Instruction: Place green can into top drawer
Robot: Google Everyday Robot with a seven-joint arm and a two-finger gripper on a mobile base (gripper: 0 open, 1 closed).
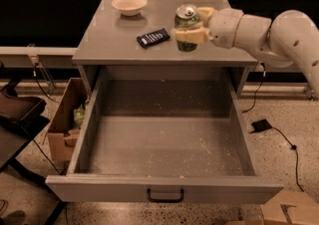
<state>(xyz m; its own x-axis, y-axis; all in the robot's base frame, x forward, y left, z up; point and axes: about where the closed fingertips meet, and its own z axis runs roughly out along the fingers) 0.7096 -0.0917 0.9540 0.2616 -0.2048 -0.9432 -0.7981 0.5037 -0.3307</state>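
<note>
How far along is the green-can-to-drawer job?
Done: the top drawer stands pulled open, and the claw is shut on the green can.
In hand: the can is held at the front right of the cabinet top, not yet over the drawer.
Left: bring it forward, lower it into the drawer, and release.
</note>
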